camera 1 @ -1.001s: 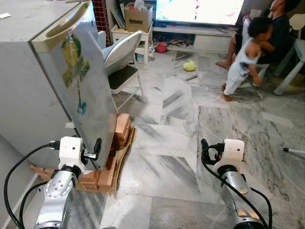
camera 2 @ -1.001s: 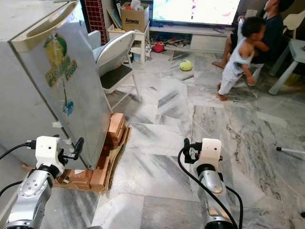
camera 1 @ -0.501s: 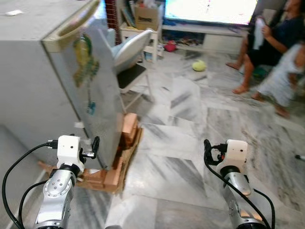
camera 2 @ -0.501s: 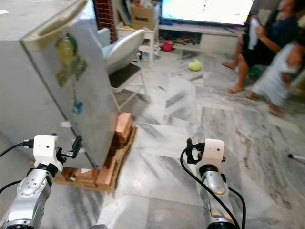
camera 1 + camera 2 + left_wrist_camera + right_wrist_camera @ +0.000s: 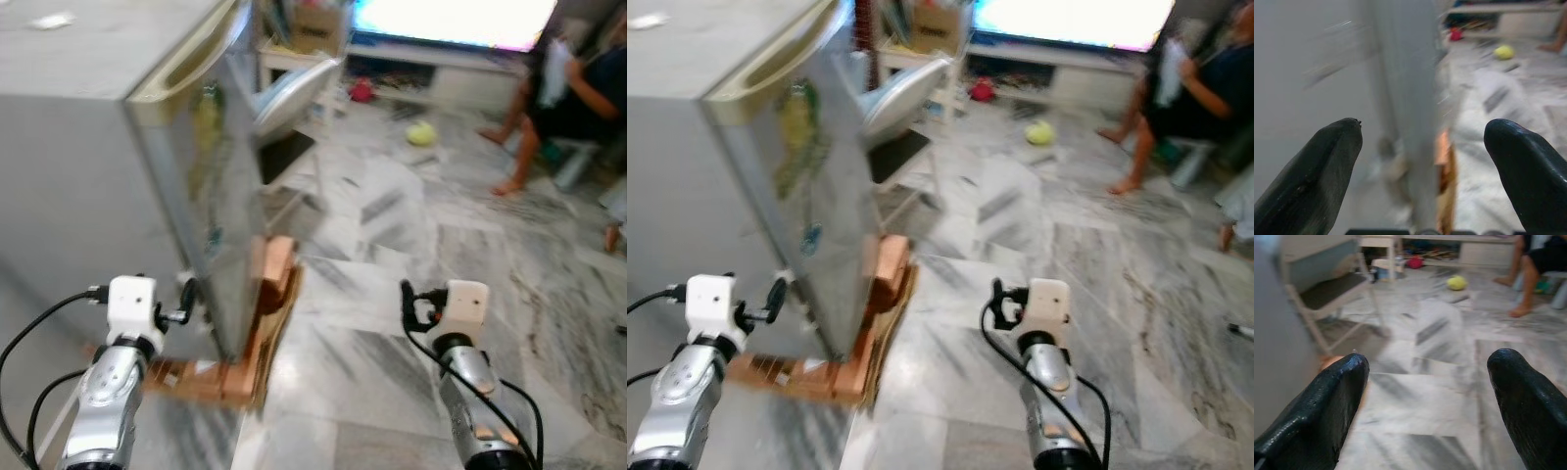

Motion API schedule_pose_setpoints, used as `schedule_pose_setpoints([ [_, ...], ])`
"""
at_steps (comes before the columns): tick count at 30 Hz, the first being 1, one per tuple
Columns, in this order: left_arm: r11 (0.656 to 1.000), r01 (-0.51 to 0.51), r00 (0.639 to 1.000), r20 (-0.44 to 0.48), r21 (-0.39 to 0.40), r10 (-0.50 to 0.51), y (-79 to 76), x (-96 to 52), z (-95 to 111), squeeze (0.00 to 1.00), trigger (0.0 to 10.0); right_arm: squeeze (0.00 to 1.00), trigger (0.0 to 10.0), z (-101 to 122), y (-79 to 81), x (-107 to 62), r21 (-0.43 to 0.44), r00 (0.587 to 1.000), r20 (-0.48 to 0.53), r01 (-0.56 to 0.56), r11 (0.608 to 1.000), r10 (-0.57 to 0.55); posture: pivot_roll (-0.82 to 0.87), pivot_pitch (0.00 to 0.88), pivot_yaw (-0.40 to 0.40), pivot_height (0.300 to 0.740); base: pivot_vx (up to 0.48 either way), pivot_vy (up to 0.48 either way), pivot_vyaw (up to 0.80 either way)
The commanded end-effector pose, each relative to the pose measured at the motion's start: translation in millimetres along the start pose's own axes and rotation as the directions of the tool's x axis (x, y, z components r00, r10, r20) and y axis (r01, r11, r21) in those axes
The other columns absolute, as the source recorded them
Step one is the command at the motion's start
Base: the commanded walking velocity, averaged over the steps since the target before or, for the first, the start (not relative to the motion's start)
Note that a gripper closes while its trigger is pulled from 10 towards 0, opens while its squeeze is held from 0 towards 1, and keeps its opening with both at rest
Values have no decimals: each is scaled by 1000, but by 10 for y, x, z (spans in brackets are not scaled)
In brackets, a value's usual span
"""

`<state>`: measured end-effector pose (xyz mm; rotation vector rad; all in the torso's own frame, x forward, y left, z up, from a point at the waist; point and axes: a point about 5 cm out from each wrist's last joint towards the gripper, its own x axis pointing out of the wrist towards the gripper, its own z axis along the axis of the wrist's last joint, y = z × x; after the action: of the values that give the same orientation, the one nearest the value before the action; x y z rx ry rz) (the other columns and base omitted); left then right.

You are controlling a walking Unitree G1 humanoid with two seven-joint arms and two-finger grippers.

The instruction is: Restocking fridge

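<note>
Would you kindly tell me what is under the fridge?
The fridge stands on stacked bricks and a flat board on the marble floor. How far they run beneath it is hidden by the fridge itself.

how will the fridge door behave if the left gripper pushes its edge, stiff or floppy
Probably stiff: the fridge door looks like a flat rigid panel, so it should swing rather than bend. The fridge sits on stacked bricks, so a hard shove might rock it. The left gripper is open near the door's lower edge.
</note>
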<state>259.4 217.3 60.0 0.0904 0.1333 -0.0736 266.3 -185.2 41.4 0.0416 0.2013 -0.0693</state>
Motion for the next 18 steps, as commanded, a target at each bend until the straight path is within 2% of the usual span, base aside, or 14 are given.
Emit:
schedule_pose_setpoints([
  [1,1000,24,1000,-14,3,-24,-20,-35,-37,0,10000,0,10000,-1,-43,-13,0,1000,-2,17,1000,-17,31,0,-22,740,0,0,0],
  [14,1000,14,999,-42,13,-13,7,-117,-117,0,10000,0,10000,-15,-18,-25,-11,1000,-13,6,1000,-6,35,0,-25,740,0,0,0],
  [18,1000,8,999,-37,9,-8,13,-97,-105,0,10000,0,10000,-19,-17,-30,-1,1000,-15,9,1000,-9,36,0,-29,740,0,0,-800],
])
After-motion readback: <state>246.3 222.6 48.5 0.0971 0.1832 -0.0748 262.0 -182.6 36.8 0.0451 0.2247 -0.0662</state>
